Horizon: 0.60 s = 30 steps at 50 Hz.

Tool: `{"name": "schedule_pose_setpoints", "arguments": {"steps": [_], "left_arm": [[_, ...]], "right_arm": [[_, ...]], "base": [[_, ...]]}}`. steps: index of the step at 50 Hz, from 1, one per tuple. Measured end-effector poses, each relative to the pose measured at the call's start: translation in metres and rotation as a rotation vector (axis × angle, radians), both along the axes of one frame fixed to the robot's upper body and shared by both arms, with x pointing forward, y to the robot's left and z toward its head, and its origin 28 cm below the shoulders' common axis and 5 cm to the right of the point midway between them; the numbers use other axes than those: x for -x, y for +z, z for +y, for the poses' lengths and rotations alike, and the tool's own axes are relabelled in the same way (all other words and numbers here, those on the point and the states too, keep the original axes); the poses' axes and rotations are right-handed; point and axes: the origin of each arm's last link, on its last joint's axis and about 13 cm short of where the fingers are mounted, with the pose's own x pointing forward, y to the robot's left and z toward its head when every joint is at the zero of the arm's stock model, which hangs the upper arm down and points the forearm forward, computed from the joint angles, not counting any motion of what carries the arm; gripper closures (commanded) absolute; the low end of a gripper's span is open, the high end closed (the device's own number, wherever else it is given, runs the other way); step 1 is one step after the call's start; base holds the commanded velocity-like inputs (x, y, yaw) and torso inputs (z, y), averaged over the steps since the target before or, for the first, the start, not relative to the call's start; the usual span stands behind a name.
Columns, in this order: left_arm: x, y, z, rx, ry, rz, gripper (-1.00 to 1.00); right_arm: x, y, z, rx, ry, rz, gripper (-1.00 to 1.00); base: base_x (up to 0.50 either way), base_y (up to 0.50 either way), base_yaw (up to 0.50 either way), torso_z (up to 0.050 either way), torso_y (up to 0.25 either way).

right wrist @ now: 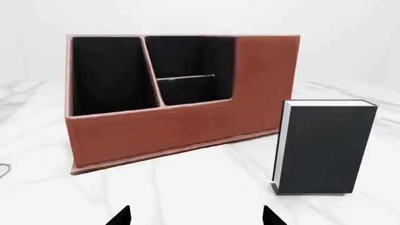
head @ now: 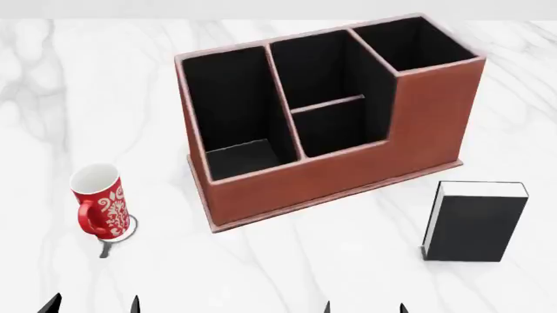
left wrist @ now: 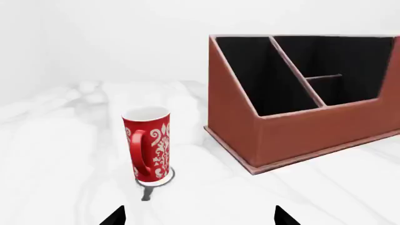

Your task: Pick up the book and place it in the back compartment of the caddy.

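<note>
Since nothing is gripped yet, the book (head: 474, 225) stands upright on the white marbled bench (head: 348, 261), just in front of the caddy's (head: 348, 169) right end and apart from it, spine side toward the robot's right, so the right end effector (head: 364, 308) looks like the natural one to take it. Both end effectors sit low at the near edge, only fingertips showing; right fingers are apart with nothing between, left end effector (head: 94, 305) likewise apart and empty. Book: matte black covers, white page edge on top, blocky and rigid, likely easy to pinch across its thickness. Caddy: red-brown leather-look walls, pale trim, black lining, stepped front, turned at an angle; back compartment is empty. Red-and-white patterned mug (head: 98, 201) stands off to the left, glossy, handle toward the robot, not involved.
</note>
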Motion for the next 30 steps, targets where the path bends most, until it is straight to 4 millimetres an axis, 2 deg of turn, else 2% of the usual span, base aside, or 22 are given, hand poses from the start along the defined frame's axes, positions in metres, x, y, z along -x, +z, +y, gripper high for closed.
{"name": "schedule_pose_setpoints", "arguments": {"steps": [12, 30], "left_arm": [[0.003, 0.001, -0.001, -0.001, -0.024, -0.030, -1.00], [0.017, 0.014, 0.001, 0.023, -0.002, -0.221, -1.00]], "right_arm": [[0.005, 0.005, 0.001, 0.013, -0.005, -0.035, -1.00], [0.025, 0.023, 0.001, 0.005, -0.020, -0.215, -1.00]], "base": [[0.00, 0.00, 0.00, 0.000, 0.000], [0.00, 0.00, 0.00, 0.000, 0.000]]}}
